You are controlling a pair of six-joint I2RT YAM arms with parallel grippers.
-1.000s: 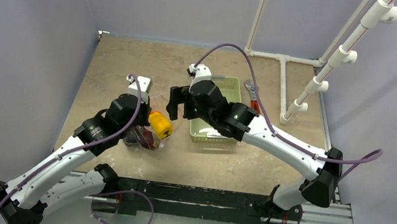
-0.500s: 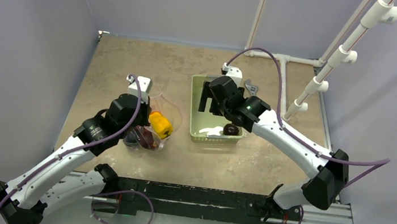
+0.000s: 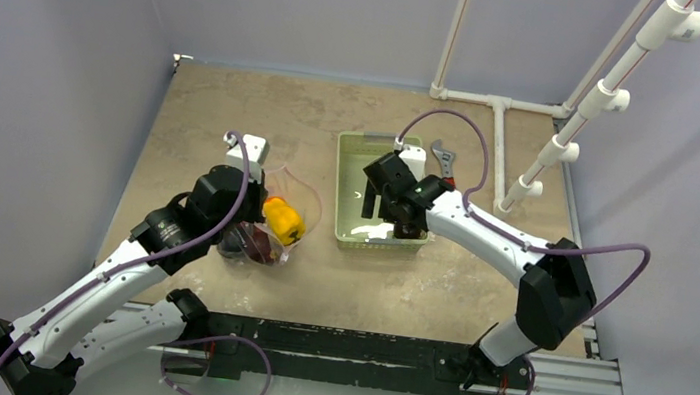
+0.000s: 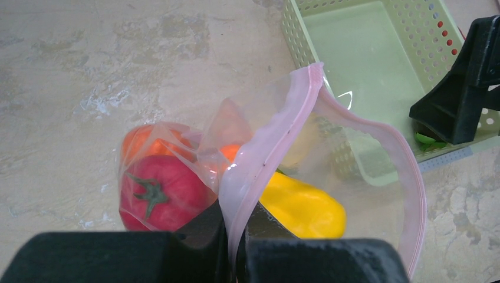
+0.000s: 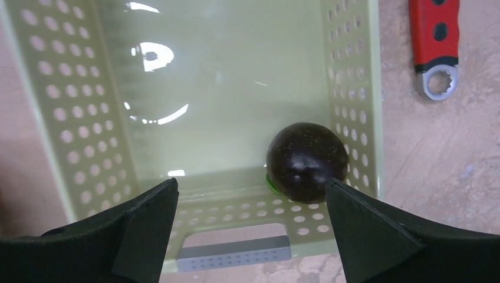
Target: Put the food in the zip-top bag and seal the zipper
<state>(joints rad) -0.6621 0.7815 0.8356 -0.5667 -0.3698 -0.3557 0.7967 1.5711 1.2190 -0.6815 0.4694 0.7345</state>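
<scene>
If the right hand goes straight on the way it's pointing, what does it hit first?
Likely the dark plum in the green basket, lying off-centre between the open right hand's fingers; depth is unclear.

In the left wrist view, the left gripper [image 4: 233, 253] is cut off by the bottom edge; the zipper [image 4: 268, 159] is lost between its fingers; the tomato [image 4: 156, 194] is veiled by zip-top bag [image 4: 233, 127] film; the orange [image 4: 138, 141] behind it is largely covered; the near end of the yellow pepper [image 4: 306, 206] is hidden. In the right wrist view, the wrench [image 5: 436, 41] is cropped by the top edge; the green piece [image 5: 272, 186] is mostly concealed under the dark plum [image 5: 305, 160]; the far end of the basket [image 5: 71, 118] is out of frame.
</scene>
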